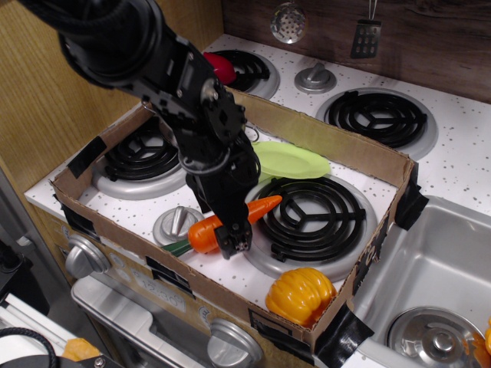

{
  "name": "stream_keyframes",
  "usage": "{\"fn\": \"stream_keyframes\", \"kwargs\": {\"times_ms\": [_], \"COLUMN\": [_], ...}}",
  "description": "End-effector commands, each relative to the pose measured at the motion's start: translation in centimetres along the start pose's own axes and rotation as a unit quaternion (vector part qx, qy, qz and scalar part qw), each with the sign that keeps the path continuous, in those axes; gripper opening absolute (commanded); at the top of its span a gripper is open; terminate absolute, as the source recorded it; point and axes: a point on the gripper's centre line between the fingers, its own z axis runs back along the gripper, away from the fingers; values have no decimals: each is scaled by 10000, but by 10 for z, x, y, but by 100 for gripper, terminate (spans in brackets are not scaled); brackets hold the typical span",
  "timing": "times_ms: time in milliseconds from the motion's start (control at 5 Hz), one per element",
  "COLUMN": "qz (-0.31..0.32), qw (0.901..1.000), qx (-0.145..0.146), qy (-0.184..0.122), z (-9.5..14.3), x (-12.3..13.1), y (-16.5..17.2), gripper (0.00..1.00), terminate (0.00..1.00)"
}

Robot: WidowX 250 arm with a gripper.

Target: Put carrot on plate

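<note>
Straddling the carrot on the speckled stovetop, pincer grip state unclear.

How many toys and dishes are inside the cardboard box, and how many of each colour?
Orange: 1, the carrot, with the pincer down over its middle
Yellow-orange: 1, the pumpkin toy
Light green: 1, the plate
Silver: 1, the pot, mostly hidden behind the arm
Total: 4

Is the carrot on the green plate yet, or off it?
Off. The carrot lies on the stovetop by the front burner, the pincer over its middle; the plate sits behind, bare.
</note>
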Motion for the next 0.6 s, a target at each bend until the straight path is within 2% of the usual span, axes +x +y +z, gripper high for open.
{"fn": "stream_keyframes", "kwargs": {"times_ms": [0, 400], "qz": [-87, -147], "qw": [9999, 9994], "qx": [-92, 15], "qy": [-67, 310], "z": [-3, 35], "x": [3, 22], "y": [8, 14], "gripper": [0, 0], "terminate": [0, 0]}}
